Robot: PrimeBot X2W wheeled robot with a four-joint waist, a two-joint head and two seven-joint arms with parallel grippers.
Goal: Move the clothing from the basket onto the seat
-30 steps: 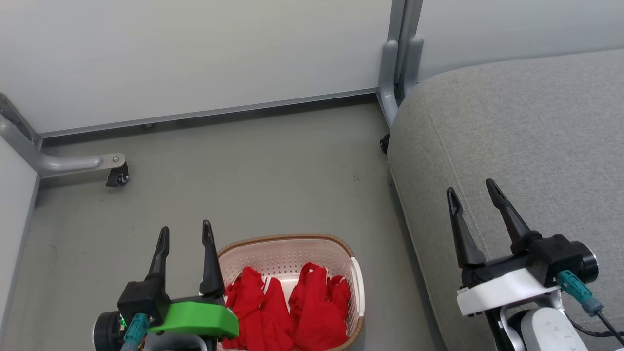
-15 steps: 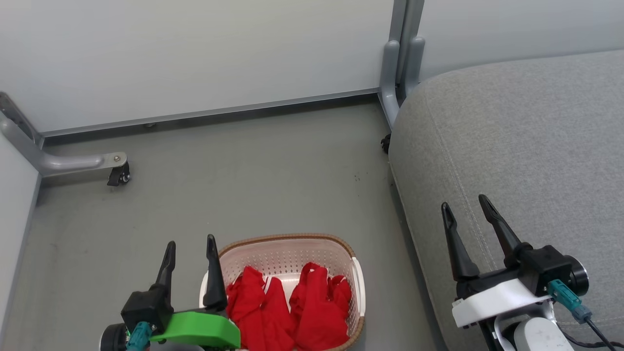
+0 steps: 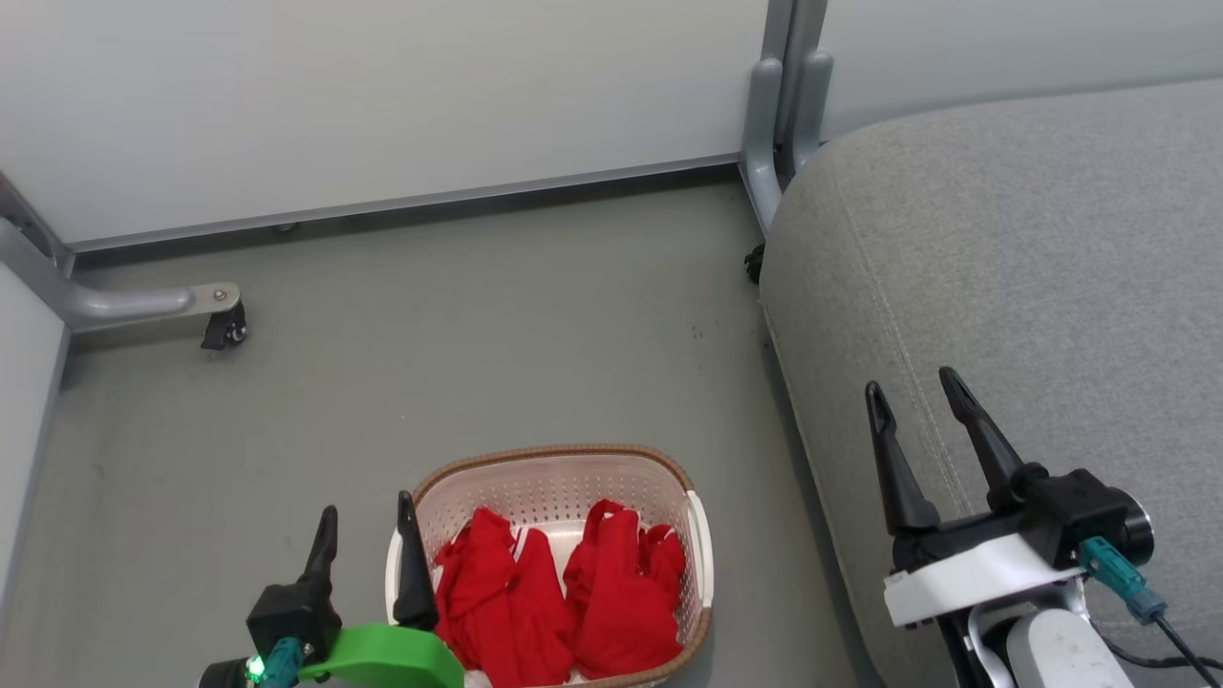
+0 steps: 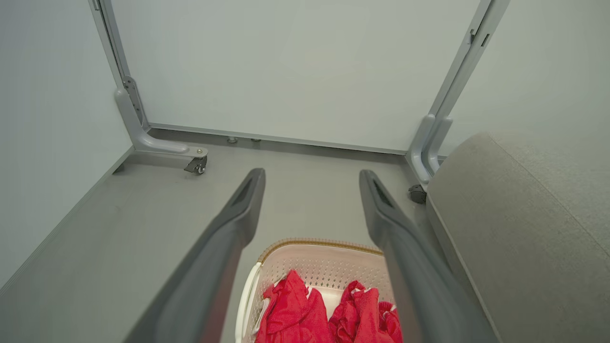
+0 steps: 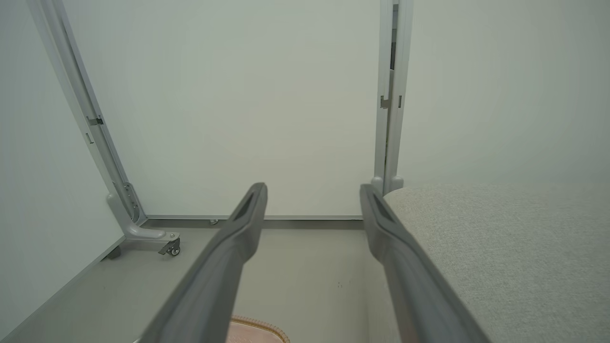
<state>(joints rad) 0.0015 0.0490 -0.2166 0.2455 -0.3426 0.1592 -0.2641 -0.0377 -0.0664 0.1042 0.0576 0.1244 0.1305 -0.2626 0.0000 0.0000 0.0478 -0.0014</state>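
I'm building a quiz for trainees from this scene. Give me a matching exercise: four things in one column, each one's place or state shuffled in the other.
Things:
1. clothing
2. basket
3. seat
4. right hand

Place or state:
a. on the floor, left of the seat
b. open, holding nothing
c. grey, right of the basket
d. red, heaped in the basket

Pairs: 1-d, 2-a, 3-c, 4-b

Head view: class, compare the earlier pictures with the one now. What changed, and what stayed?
The camera shifted slightly, so the scene slid up. The left gripper dropped lower in view, beside the basket; the right gripper sank a little. Nothing was gripped or released: both stay open, and the clothing remains in the basket.
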